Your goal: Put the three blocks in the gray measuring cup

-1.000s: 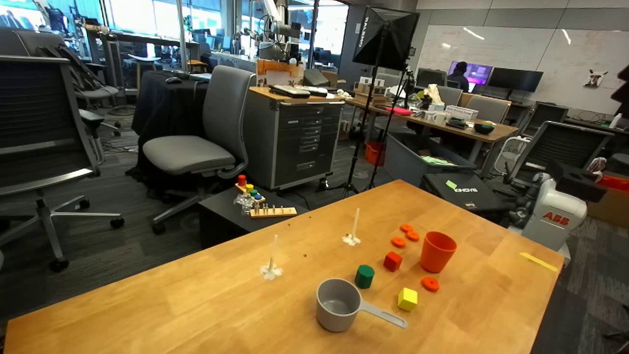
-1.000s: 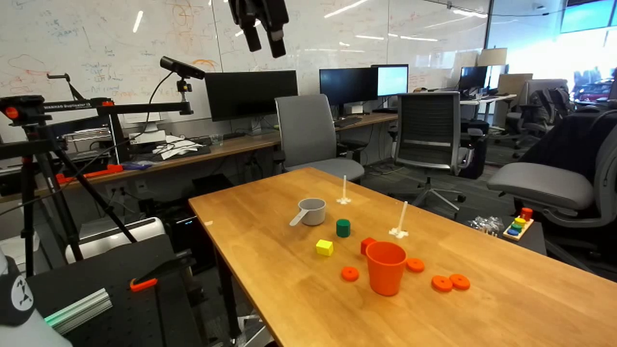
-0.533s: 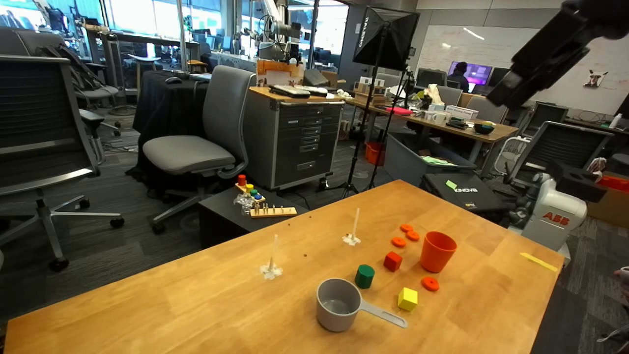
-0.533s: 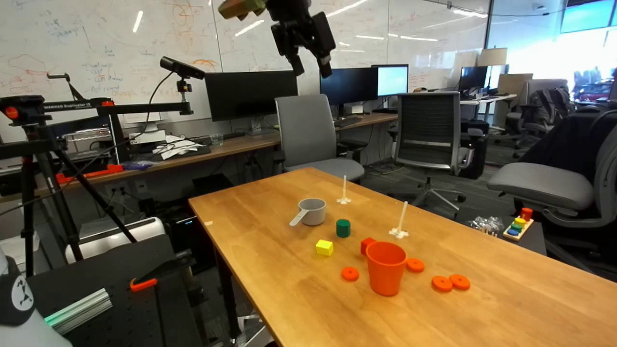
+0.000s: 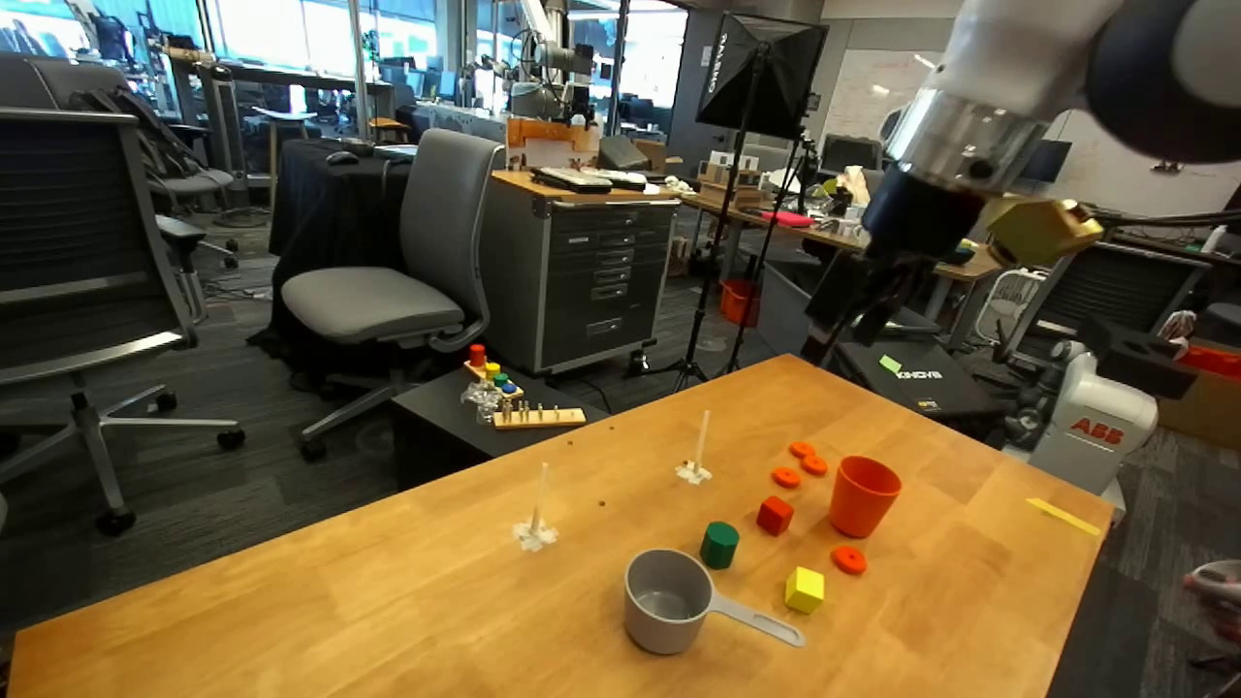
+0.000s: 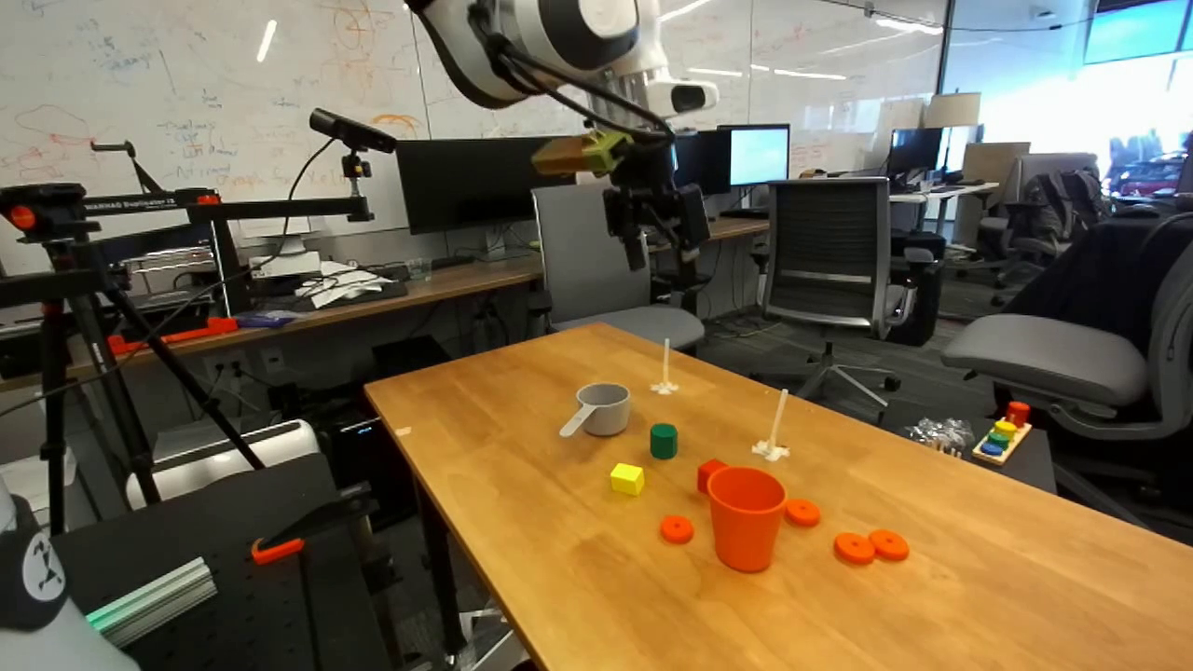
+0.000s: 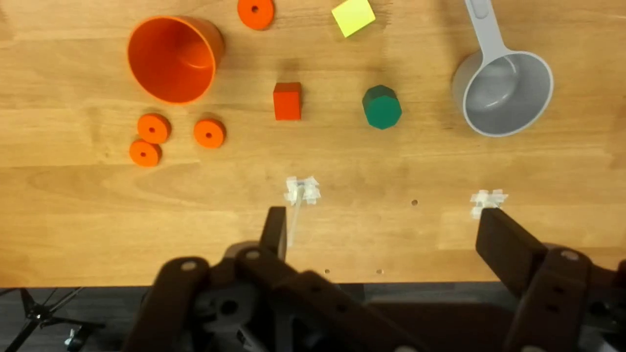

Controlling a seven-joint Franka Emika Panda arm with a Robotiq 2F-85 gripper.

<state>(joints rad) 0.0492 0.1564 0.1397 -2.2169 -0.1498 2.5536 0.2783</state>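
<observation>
The green block (image 5: 719, 545), yellow block (image 5: 804, 589) and orange-red block (image 5: 775, 516) stand apart on the wooden table. In an exterior view the orange-red block (image 6: 709, 474) is partly hidden by the red cup. The gray measuring cup (image 5: 667, 611) is upright beside the green block. In the wrist view its bowl (image 7: 506, 95) looks empty, right of the green block (image 7: 383, 108) and orange-red block (image 7: 287, 101); the yellow block (image 7: 353, 17) is at the top edge. My gripper (image 7: 384, 214) is open and empty. It (image 6: 664, 268) hangs well above the table.
The red cup (image 5: 863, 496) stands near the orange-red block. Several orange discs (image 6: 677, 529) lie around it. Two thin upright sticks (image 5: 702, 441) (image 5: 540, 499) are taped to the table. The table's edge (image 7: 313, 283) shows under the gripper in the wrist view.
The arm has come into the exterior views and my gripper has moved down towards the table and over it. The fingers have stayed open. The blocks and cups have not moved.
</observation>
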